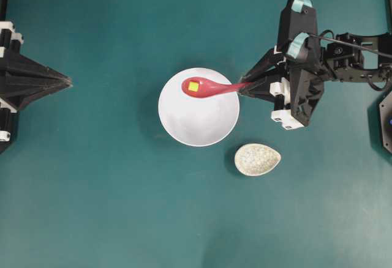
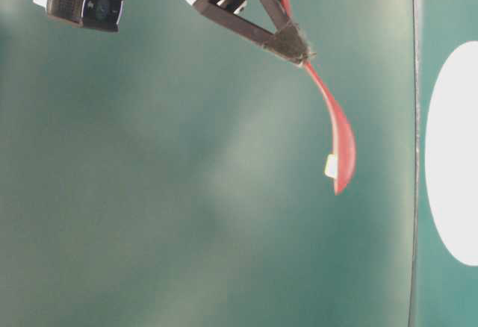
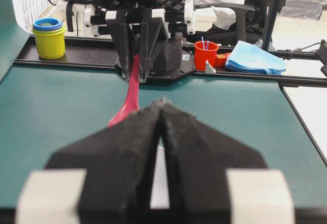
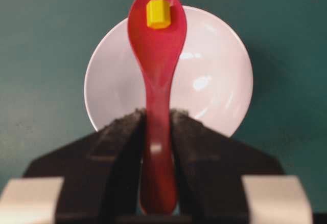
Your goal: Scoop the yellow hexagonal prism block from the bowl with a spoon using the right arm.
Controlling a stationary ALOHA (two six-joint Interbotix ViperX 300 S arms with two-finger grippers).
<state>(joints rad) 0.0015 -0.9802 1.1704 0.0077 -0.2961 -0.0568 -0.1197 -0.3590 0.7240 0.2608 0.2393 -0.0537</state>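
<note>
My right gripper (image 1: 243, 88) (image 4: 157, 115) is shut on the handle of the red-pink spoon (image 1: 208, 87) (image 4: 157, 55). The spoon reaches leftward over the far part of the white bowl (image 1: 199, 118) (image 4: 214, 81), held above it. The yellow hexagonal prism block (image 1: 193, 86) (image 4: 158, 14) lies in the spoon's scoop near its tip. The table-level view shows the spoon (image 2: 336, 129) hanging in the air with the block (image 2: 331, 166) against its scoop. My left gripper (image 1: 68, 82) (image 3: 162, 104) rests at the left edge, shut and holding nothing, well away from the bowl.
A small speckled egg-shaped spoon rest (image 1: 257, 159) lies on the teal mat to the right of and nearer than the bowl. Beyond the table's right edge stand a yellow and blue cup stack (image 3: 49, 37), a red cup (image 3: 205, 54) and a blue cloth (image 3: 254, 58).
</note>
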